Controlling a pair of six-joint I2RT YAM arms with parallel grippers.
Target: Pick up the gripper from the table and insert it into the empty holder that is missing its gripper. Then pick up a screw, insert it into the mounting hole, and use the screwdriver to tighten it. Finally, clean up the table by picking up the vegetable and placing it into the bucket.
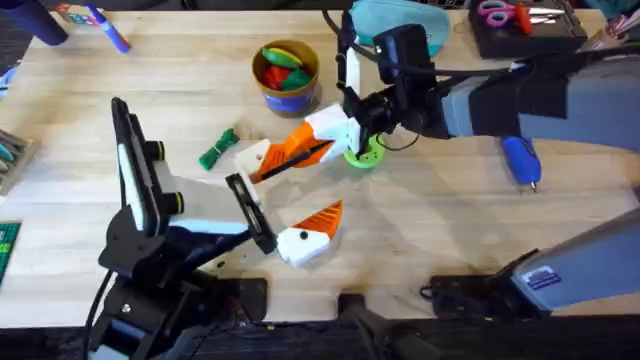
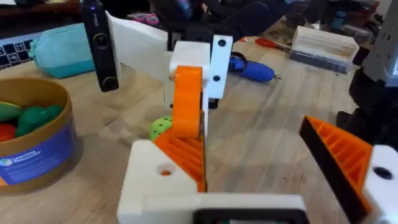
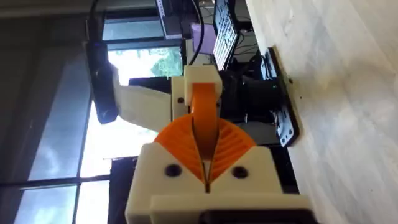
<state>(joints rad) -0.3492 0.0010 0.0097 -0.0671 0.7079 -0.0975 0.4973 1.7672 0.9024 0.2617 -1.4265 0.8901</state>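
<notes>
Right gripper (image 1: 335, 140) holds the gripper (image 1: 290, 150) in the holder

Nearest, the left gripper (image 1: 300, 235) is held low over the table (image 1: 450, 220), one finger missing; whether it is spread I cannot tell. Beyond, the right arm reaches across, pads pinching the part above the table. Best to square its base plate to the holder before letting go.

The table (image 1: 420, 230) is evenly and brightly lit, with soft shadows. Glare is seen from a window (image 3: 74, 155); nearby arm parts are blurred.
</notes>
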